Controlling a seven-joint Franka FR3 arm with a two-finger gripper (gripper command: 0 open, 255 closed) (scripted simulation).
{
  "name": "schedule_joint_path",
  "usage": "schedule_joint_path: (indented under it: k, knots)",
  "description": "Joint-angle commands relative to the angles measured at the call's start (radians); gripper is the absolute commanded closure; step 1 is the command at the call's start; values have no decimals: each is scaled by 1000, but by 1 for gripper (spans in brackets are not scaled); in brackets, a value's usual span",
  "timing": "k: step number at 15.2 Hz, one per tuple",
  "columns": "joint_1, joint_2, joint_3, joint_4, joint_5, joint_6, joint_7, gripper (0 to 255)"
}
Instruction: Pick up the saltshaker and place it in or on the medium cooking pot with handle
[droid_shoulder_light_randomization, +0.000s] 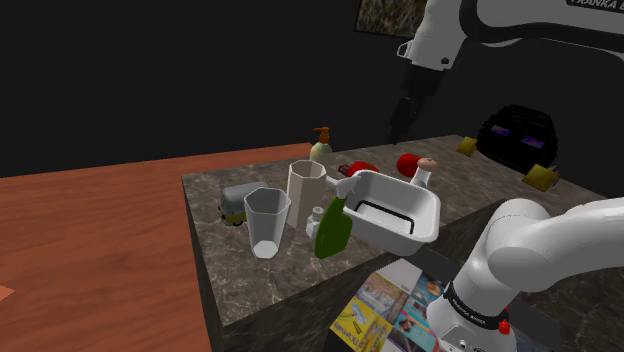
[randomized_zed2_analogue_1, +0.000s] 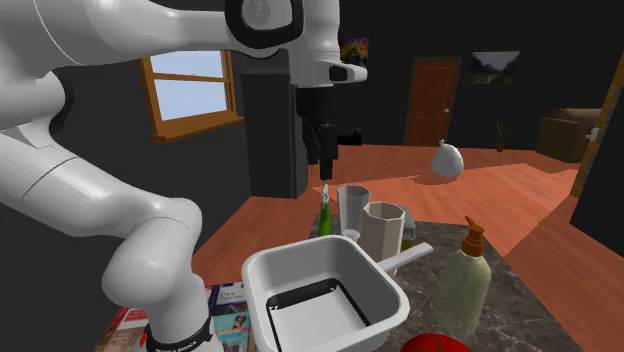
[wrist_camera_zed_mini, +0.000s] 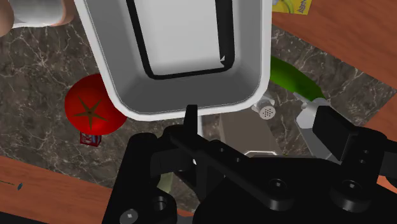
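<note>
saltshaker (droid_shoulder_light_randomization: 316, 216) stands on the bench (droid_shoulder_light_randomization: 240, 282), tucked just beside the white pot (droid_shoulder_light_randomization: 418, 227) and a green bottle (droid_shoulder_light_randomization: 331, 230). it looks small, light, rigid, probably slick; best gripped across its sides below the cap. jaws hang high above, and i can't tell whether they're parted or closed.

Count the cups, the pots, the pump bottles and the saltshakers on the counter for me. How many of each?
Cups: 2, the grey cup and the beige cup
Pots: 1, the white pot
Pump bottles: 1, the pump bottle
Saltshakers: 1, the saltshaker
Total: 5
</note>
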Motion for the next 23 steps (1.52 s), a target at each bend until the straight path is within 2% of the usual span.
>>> schedule_joint_path:
  k: [1,11,20,23]
  knots:
    - [0,0,0,0,0,0,0,0]
    - [39,202,101,-130,37,318,49,0]
    - [58,490,193,-136,27,596,110,0]
    - [58,514,198,-150,24,634,114,0]
